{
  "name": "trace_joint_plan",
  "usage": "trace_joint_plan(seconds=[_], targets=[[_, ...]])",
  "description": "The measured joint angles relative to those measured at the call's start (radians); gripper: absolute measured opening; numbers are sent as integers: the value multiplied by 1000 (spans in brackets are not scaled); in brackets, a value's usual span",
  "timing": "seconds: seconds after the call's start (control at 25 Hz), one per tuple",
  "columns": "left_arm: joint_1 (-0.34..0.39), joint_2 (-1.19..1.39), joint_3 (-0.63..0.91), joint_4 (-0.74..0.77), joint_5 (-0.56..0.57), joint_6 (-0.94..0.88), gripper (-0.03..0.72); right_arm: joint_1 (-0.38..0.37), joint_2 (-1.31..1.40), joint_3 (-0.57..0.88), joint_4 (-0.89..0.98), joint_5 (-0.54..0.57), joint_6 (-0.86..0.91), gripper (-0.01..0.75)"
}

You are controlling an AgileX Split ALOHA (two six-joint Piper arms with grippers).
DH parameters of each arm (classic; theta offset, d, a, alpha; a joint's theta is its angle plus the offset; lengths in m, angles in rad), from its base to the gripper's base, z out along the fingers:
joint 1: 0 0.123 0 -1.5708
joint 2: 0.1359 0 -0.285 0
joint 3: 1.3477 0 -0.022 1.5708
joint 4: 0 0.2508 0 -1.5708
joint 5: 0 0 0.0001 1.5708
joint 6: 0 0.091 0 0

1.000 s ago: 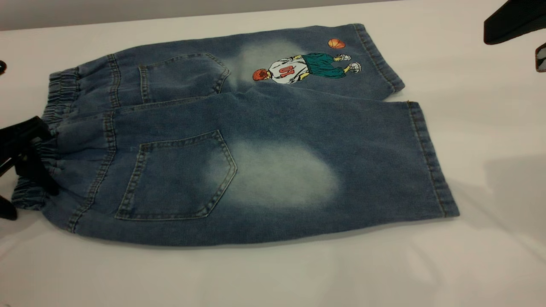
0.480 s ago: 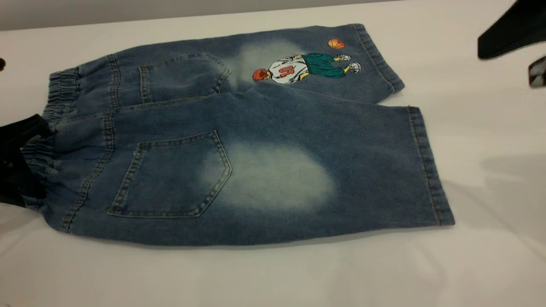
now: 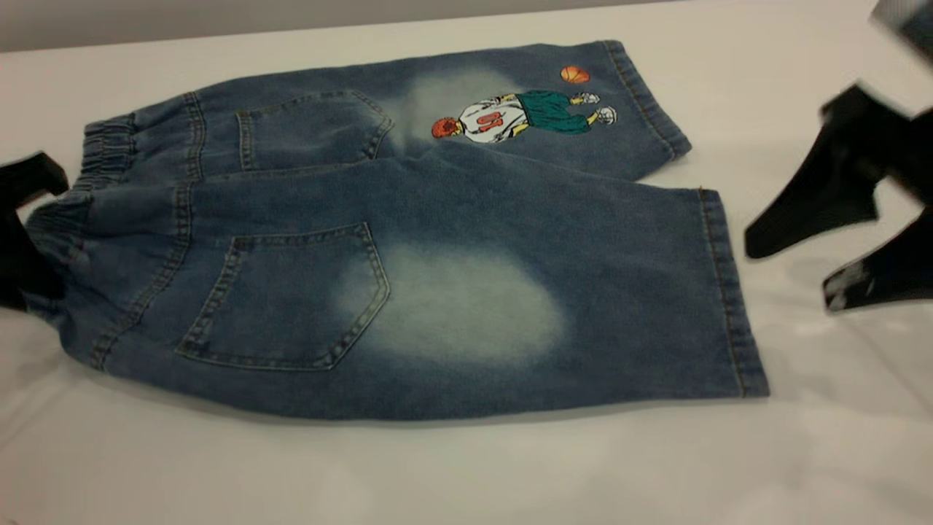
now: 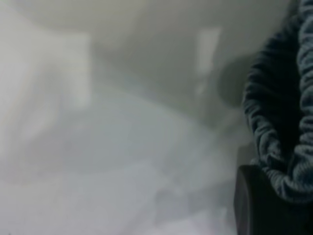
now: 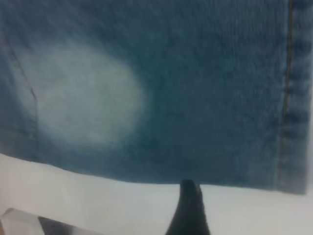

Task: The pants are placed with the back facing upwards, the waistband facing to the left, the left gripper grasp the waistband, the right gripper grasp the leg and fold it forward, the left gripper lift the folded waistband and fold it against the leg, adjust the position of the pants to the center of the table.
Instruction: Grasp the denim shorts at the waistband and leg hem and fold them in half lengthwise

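left gripper (image 3: pixel 22 240) clamped the waistband (image 3: pixel 69 219); right gripper (image 3: pixel 809 270), fingers spread, should have pinched the leg (image 3: pixel 656 292) squarely at its hem.

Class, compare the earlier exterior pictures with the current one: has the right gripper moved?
Yes. The right gripper has come down and leftward, closer to the hem of the plain leg of the pants.

blue denim pants (image 3: pixel 452 219), pale faded patches, cartoon player print; white table (image 3: pixel 466 467); black pincers
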Motion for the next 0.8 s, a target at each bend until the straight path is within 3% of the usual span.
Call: trace_joint_plan(seconds=[0.36,0.8], targets=[[0,-10,0,0,16,7,132,0,247,0,57,38,-78,500],[0,-10,0,-1,11,16,132,0,278,-1,194,67,-231,498]])
